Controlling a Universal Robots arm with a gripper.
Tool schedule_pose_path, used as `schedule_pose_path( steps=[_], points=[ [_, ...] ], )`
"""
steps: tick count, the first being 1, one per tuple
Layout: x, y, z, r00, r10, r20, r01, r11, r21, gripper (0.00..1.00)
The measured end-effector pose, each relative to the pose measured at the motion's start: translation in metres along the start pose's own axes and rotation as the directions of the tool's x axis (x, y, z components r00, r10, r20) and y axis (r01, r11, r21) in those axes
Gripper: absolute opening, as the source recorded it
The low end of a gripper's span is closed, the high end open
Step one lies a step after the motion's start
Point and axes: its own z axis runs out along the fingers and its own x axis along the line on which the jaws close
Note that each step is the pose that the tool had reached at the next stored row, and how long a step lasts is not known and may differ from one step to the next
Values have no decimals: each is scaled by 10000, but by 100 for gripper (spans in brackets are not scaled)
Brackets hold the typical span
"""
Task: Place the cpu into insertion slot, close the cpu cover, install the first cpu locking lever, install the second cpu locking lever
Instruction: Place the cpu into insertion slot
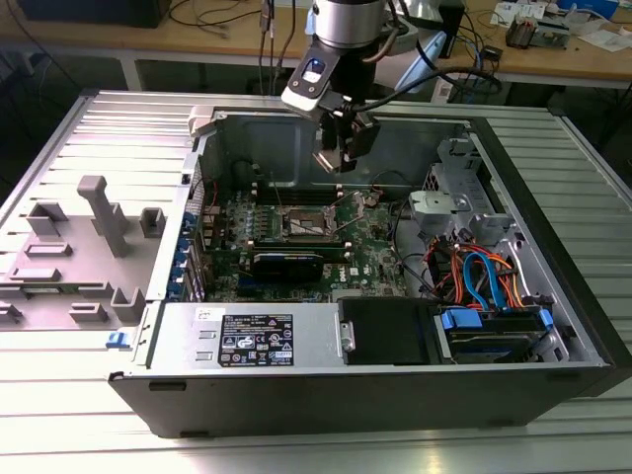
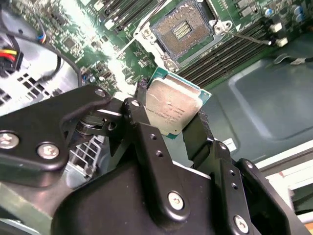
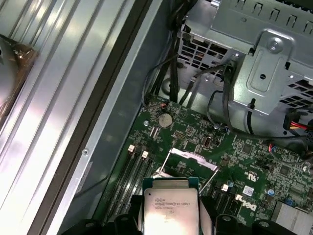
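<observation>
Silver-capped cpu (image 2: pixel 173 108) sits clamped by two opposite edges between the black fingers of your gripper (image 2: pixel 171 105), label side facing the second wrist view. It hangs in the air, apart from the insertion slot (image 2: pixel 182 30), which lies uncovered with its contact field bare. Green circuit board (image 2: pixel 73 44) surrounds the slot, inside the open computer case (image 1: pixel 259 148).

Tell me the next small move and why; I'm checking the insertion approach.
Probably move the end effector over and down toward the slot: it grips the cpu above the board, apart from the slot, whose contacts lie exposed.
</observation>
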Motion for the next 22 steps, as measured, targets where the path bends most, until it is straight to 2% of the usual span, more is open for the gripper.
schedule_pose_path(
  steps=[2,4,6,22],
  points=[
    [0,-2,27,9990,446,31,-446,9990,-9,54],
    [-1,-4,56,9957,926,66,-926,9957,-20,54],
    [-1,-4,66,9933,1149,82,-1149,9934,-24,54],
    [2,-5,87,9917,1278,107,-1278,9918,-30,54]
  ],
)
